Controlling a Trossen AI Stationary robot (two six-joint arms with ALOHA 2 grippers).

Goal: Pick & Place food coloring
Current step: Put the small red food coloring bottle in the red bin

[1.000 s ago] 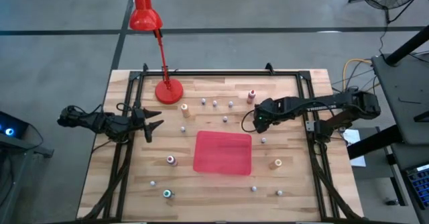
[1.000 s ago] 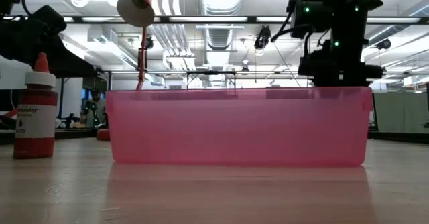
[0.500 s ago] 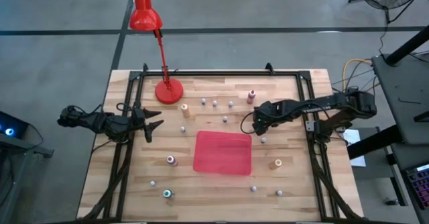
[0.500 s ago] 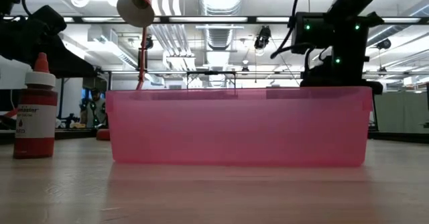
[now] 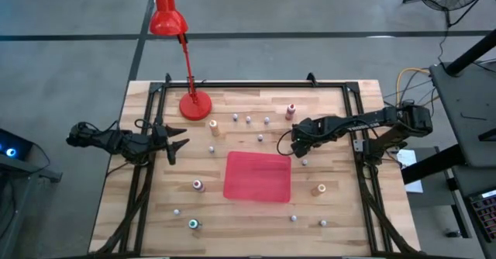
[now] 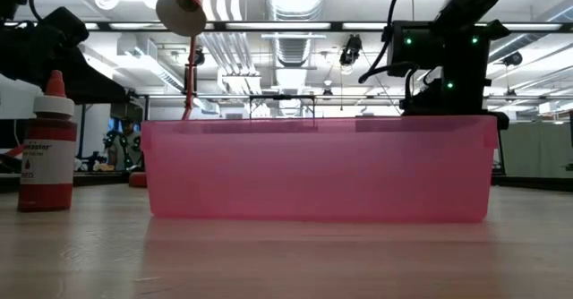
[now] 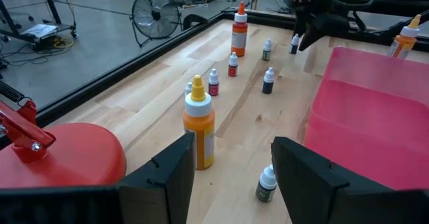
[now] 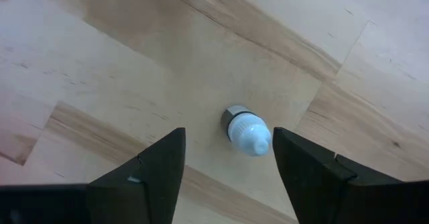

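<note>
On the wooden table (image 5: 333, 212), the row nearest the front edge holds a green-topped bottle (image 5: 193, 224) with a few tiny white-capped bottles beside it and further along. A little further in stands the pink tray (image 5: 257, 176), about in the middle of the table. In the low view its wall (image 6: 318, 169) fills most of the picture, and a red bottle (image 6: 47, 147) stands to the side of it. This seems to be the pink-topped bottle (image 5: 198, 184) just beside the tray's left side. An orange-topped bottle (image 5: 319, 189) stands apart at the tray's right side.

Behind the tray, the right gripper (image 5: 295, 143) hangs low over the table, near the tray's far right corner. In the right wrist view its two fingers (image 8: 154, 167) stand apart, one on each side of a small white-capped bottle (image 8: 245, 129), and they do not touch it. The gripper is closing and grasps nothing yet.

The left gripper (image 5: 180, 144) waits at the table's left edge. Its fingers (image 7: 171, 177) are parted and empty. Past them the left wrist view shows an orange bottle (image 7: 200, 123) close by and several tiny bottles in a loose group further on.

At the far side, more small bottles stand in a row, with a tan-topped bottle (image 5: 213, 124) and another pink-topped one (image 5: 291, 110). The red lamp (image 5: 183, 50) has its base at the far left corner.
</note>
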